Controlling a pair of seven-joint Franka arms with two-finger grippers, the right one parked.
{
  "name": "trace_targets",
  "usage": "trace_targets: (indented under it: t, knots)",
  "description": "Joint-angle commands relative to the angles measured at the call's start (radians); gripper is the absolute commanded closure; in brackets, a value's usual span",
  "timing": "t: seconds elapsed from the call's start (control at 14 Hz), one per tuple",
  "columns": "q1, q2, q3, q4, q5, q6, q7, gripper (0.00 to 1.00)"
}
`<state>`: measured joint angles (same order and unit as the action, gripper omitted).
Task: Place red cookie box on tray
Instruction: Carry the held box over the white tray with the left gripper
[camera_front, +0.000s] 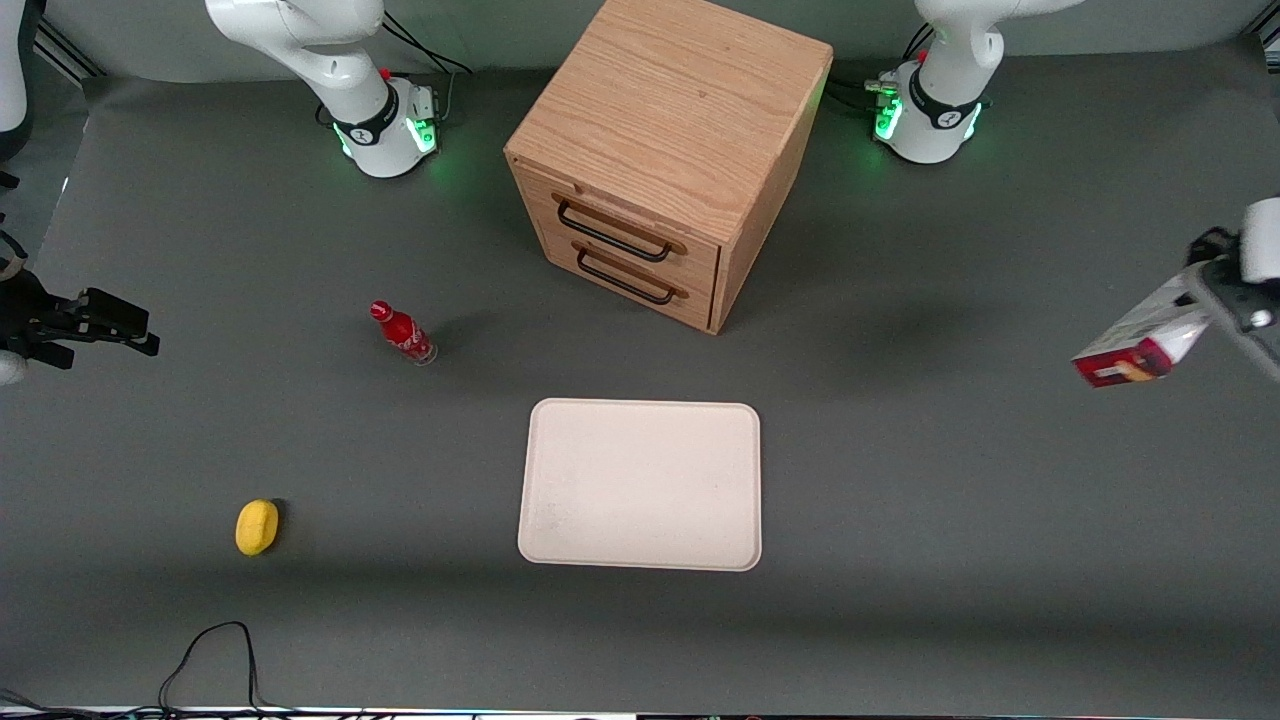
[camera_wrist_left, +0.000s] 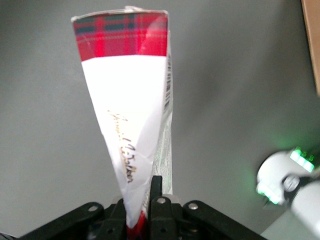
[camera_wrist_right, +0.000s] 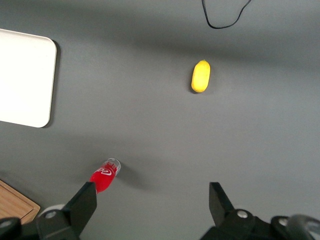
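Observation:
My left gripper (camera_front: 1205, 300) is raised above the table at the working arm's end and is shut on the red cookie box (camera_front: 1140, 343), which hangs tilted in the air. In the left wrist view the box (camera_wrist_left: 131, 110) shows its white label panel and a red tartan end, clamped between the black fingers (camera_wrist_left: 156, 192) of the gripper (camera_wrist_left: 139, 210). The cream-white tray (camera_front: 640, 484) lies flat and bare at the table's middle, nearer the front camera than the drawer cabinet; it also shows in the right wrist view (camera_wrist_right: 22, 77).
A wooden two-drawer cabinet (camera_front: 665, 150) stands farther from the camera than the tray. A small red bottle (camera_front: 403, 333) and a yellow lemon-like object (camera_front: 257, 526) lie toward the parked arm's end. A black cable (camera_front: 205, 655) lies near the front edge.

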<state>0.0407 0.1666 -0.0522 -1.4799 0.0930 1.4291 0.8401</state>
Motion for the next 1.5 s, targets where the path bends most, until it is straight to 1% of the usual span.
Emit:
trace_targets:
  t: [0.0, 0.14, 0.29, 0.43, 0.57, 0.64, 0.86, 0.93, 1.14, 1.29, 1.43]
  knots:
    - [-0.109, 0.072, -0.041, 0.090, -0.019, 0.013, -0.346, 1.00]
    - [-0.166, 0.204, -0.092, 0.246, -0.025, 0.019, -0.529, 1.00]
    - [-0.205, 0.341, -0.116, 0.396, -0.065, 0.025, -0.726, 1.00]
    - [-0.249, 0.448, -0.138, 0.486, -0.075, 0.072, -0.894, 1.00]
    - [-0.315, 0.534, -0.137, 0.504, -0.075, 0.198, -1.063, 1.00]
    - [-0.329, 0.569, -0.140, 0.510, -0.076, 0.261, -1.149, 1.00]
    - [-0.369, 0.668, -0.160, 0.515, -0.078, 0.414, -1.315, 1.00]
    - [-0.377, 0.698, -0.160, 0.521, -0.078, 0.450, -1.363, 1.00]
    - [-0.378, 0.760, -0.161, 0.523, -0.079, 0.502, -1.392, 1.00]
    - [-0.404, 0.794, -0.153, 0.523, -0.072, 0.528, -1.391, 1.00]
    - [-0.407, 0.817, -0.152, 0.515, -0.056, 0.556, -1.385, 1.00]
